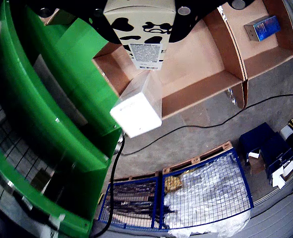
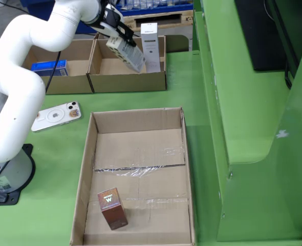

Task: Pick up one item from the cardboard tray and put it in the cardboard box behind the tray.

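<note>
The gripper (image 2: 116,32) clutches a cow-patterned carton (image 2: 126,53) above the back box (image 2: 128,82), beside a white carton (image 2: 150,47) at its right wall.

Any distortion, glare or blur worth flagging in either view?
The view that rides on the gripper: strong fisheye bending, the green table edge curved, the white carton overexposed. The fixed view from above: sharp, evenly lit, mild glare on the clear tape in the cardboard tray.

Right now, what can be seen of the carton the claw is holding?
The carton is a small pale box with black cow-like patches and a white printed label with a barcode, seemingly cardboard. The claw grips its upper end. It hangs tilted over the right cardboard box, beside a tall white box standing there.
</note>
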Robot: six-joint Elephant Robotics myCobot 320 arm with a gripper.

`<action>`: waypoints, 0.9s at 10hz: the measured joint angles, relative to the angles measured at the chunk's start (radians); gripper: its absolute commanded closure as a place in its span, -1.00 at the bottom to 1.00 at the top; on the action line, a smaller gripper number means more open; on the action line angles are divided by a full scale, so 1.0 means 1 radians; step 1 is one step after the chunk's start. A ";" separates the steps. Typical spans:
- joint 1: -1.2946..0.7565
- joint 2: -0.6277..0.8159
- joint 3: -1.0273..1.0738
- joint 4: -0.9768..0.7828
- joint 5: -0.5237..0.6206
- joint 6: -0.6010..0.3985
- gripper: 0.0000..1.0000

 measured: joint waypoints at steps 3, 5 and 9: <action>-0.020 -0.057 0.000 -0.045 0.064 0.003 1.00; -0.035 -0.063 0.003 -0.106 0.115 0.003 1.00; -0.045 -0.069 0.008 -0.202 0.161 -0.005 1.00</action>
